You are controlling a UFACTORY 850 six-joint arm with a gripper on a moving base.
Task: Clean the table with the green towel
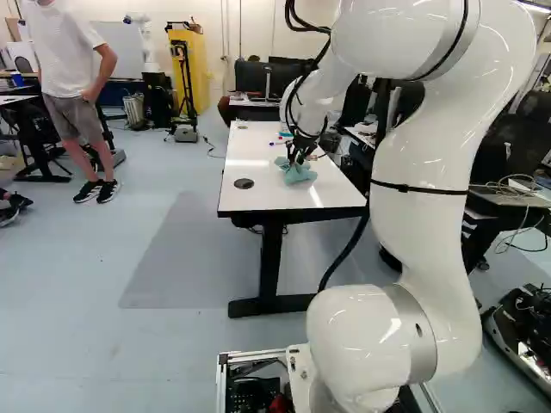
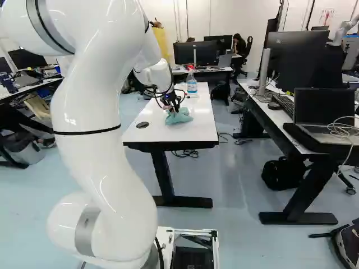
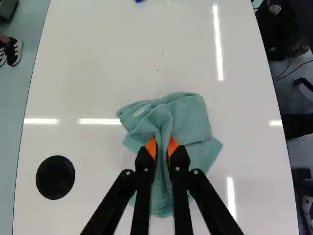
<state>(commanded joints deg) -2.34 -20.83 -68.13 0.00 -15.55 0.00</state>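
Low over the long white table (image 1: 258, 198), the black gripper (image 1: 300, 155) reaches down onto the green towel (image 1: 297, 171). From the wrist, the gripper (image 3: 162, 148) is shut on a raised fold of the towel (image 3: 188, 117), one orange pad on each side of it. The rest of the towel lies crumpled on the table (image 3: 107, 63), around and under the fingers. Small dark specks (image 3: 164, 55) lie on the table ahead of the towel. In the right base view the towel (image 2: 179, 116) lies near the table's close end.
A spray bottle (image 2: 192, 84) stands farther along the table. A round black disc (image 3: 55, 177) sits in the tabletop beside the gripper. A blue item (image 3: 138, 0) lies ahead. A desk with a laptop (image 2: 325, 115) stands to the right, and another robot (image 1: 145, 34) is far back.
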